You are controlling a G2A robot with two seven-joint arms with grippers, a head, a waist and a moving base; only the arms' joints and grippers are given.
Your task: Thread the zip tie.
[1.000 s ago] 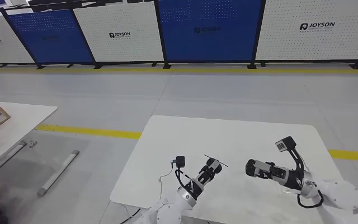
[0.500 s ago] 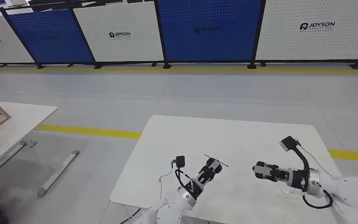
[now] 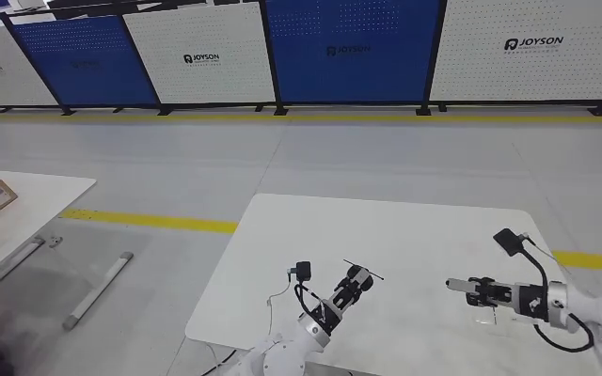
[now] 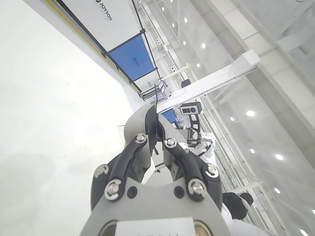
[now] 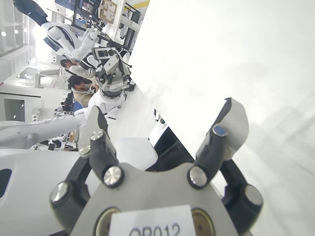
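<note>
While left gripper (image 4: 155, 114) holds zip tie (image 4: 156, 94) — unmoved | right gripper (image 3: 455, 284) withdrew

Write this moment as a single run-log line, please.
left jaws: shut on zip tie | right jaws: open, empty | both above white table | tie: straight, no loop

Matt table, plastic tie
Smooth matt white table (image 3: 404, 235); zip tie (image 4: 156, 99) thin black plastic; left gripper (image 4: 155, 118) matt grey, textured black pads (image 4: 150, 124), shiny metal screws (image 4: 139, 137).
</note>
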